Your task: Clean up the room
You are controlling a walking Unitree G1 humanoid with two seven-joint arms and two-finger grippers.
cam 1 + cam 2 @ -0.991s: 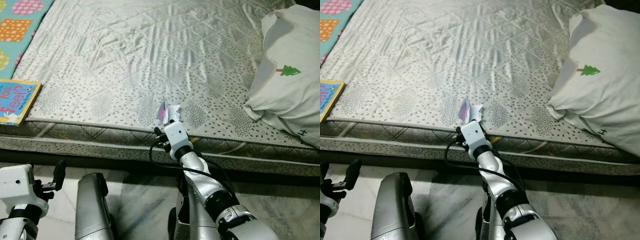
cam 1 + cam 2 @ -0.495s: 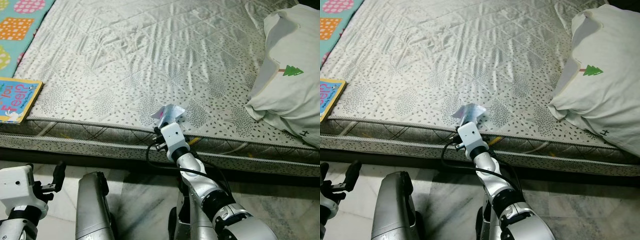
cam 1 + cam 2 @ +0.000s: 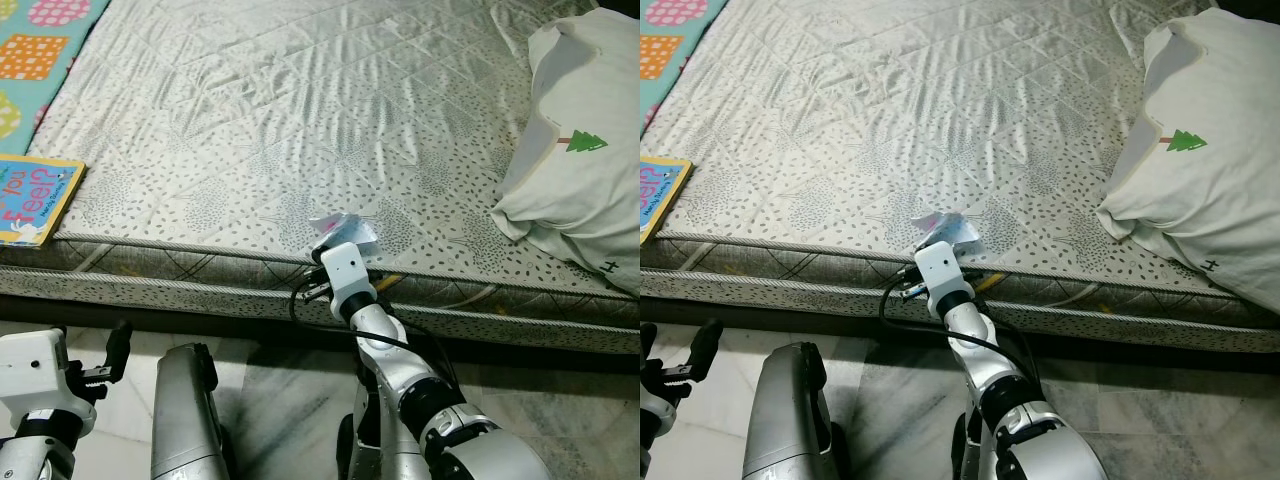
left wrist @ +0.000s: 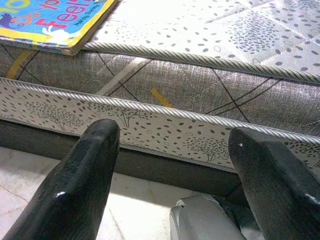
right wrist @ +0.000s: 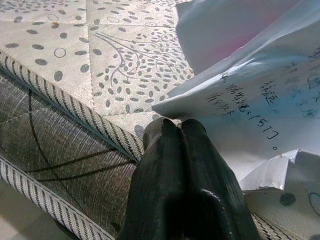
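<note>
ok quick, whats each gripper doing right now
Left gripper: open, holding nothing, low by the mattress side.
Right gripper: shut on the crumpled paper at the mattress edge.

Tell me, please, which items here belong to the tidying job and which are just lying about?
Job in hand:
crumpled paper, pinched by the right gripper
children's book on the mattress corner

Lying about:
pillow
play mat

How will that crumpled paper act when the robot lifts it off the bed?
Likely very light and floppy: the crumpled paper is thin, creased and handwritten on, pinched at one edge by the right gripper. It will probably droop and flutter, and could tear or slip from the shut fingers.
</note>
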